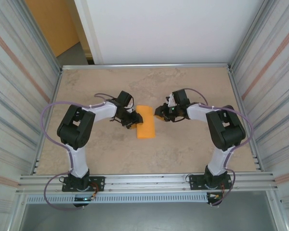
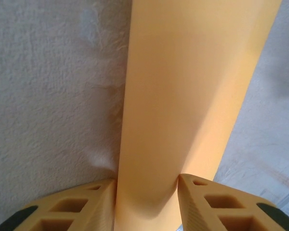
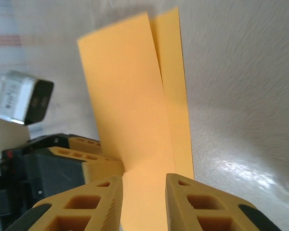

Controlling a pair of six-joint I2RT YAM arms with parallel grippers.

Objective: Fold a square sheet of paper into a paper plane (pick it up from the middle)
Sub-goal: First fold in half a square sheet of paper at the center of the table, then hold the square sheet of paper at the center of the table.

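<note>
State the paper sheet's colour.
The paper sheet is bright orange, best in the right wrist view.

Orange paper (image 1: 145,123) on beige table (image 1: 192,150)

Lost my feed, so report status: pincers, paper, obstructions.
Left pincer part open at the paper's left edge. Right pincer open, just off the right edge. Nothing in the way.

Bright, even light; soft shadows; blurred, glare-streaked right wrist view.
</note>
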